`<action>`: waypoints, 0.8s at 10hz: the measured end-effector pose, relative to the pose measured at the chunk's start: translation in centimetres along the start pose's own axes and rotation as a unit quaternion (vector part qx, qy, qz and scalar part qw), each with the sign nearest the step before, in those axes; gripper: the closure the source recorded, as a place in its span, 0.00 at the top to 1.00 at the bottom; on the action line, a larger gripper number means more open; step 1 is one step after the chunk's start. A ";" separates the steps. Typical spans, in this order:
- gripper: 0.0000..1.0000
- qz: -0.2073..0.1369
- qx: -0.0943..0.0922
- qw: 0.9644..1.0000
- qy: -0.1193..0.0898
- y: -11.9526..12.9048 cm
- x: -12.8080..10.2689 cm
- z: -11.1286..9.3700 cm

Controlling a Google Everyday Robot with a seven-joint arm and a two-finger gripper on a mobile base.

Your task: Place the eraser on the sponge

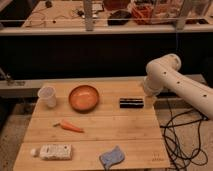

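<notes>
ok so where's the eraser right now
In the camera view the eraser lies on the right side of the table, right of the bowl, with the arm's pincer just beyond it at the table edge.

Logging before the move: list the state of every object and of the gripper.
eraser: lying flat on the table, apart from the sponge.
sponge: flat at the front edge, nothing on it.
orange bowl: upright, looks empty.
white cup: upright.
carrot: lying flat.
white bottle: on its side.
gripper: at the table's right edge, just right of the eraser.
</notes>
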State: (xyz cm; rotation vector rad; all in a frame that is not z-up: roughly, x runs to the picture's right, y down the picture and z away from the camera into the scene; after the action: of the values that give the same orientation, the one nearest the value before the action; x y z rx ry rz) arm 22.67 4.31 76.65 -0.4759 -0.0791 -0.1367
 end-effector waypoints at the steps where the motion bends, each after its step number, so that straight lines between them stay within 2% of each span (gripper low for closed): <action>1: 0.80 -0.004 0.002 1.000 -0.002 -0.2 -0.1 0.2; 6: 0.80 -0.022 0.003 1.000 -0.013 -1.2 -0.4 3.1; 8: 0.80 -0.028 0.003 1.000 -0.015 -1.4 -0.4 3.4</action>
State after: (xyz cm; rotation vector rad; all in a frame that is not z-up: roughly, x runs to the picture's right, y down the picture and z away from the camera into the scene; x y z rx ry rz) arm 21.92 4.70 80.29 -0.4697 -0.1216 -0.1834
